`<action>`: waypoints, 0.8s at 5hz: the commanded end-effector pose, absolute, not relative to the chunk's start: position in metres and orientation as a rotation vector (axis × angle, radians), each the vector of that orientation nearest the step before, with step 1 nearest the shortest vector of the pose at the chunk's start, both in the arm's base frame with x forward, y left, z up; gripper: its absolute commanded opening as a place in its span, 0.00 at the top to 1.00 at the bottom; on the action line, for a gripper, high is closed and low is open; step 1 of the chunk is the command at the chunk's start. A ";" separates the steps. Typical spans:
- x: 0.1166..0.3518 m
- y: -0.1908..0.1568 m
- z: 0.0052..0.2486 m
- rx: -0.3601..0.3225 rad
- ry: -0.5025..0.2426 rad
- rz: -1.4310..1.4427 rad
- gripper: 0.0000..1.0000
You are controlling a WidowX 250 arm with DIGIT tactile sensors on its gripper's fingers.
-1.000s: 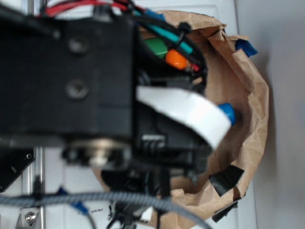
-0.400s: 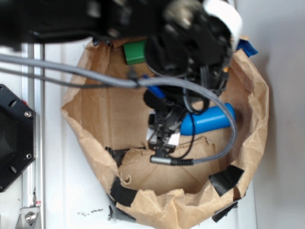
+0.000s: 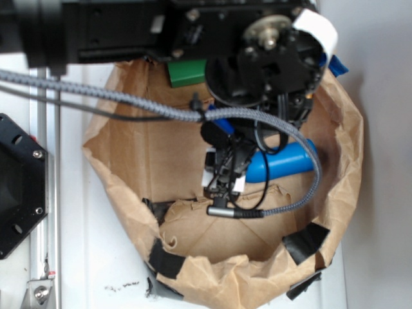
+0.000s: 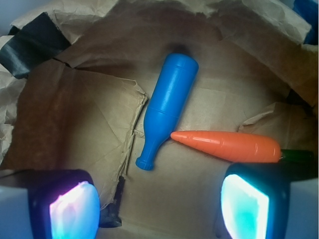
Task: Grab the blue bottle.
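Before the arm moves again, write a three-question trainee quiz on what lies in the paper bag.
1. True or false: the blue bottle lies on its side on the brown paper.
2. What touches or nearly touches the bottle's neck?
A. the green block
B. the orange carrot's pointed tip
C. the black tape
3. Fill in: in the wrist view, the claw is ____ and holds nothing.

Key
1. True.
2. B; the tip points at the bottle just above its neck.
3. Open; its two pads sit wide apart at the bottom edge, short of the bottle.
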State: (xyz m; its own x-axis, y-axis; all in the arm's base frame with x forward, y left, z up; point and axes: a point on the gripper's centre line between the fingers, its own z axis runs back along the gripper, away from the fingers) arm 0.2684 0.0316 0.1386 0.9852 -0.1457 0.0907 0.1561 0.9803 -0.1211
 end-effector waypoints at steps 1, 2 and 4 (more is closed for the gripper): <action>0.278 0.036 0.117 -0.061 -0.197 -0.220 0.00; 0.290 0.036 0.094 -0.052 -0.237 -0.226 0.00; 0.305 0.021 0.081 -0.062 -0.211 -0.221 0.00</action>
State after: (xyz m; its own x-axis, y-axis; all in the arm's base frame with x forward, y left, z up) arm 0.2960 0.0245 0.0659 0.9662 -0.1993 0.1635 0.2113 0.9756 -0.0597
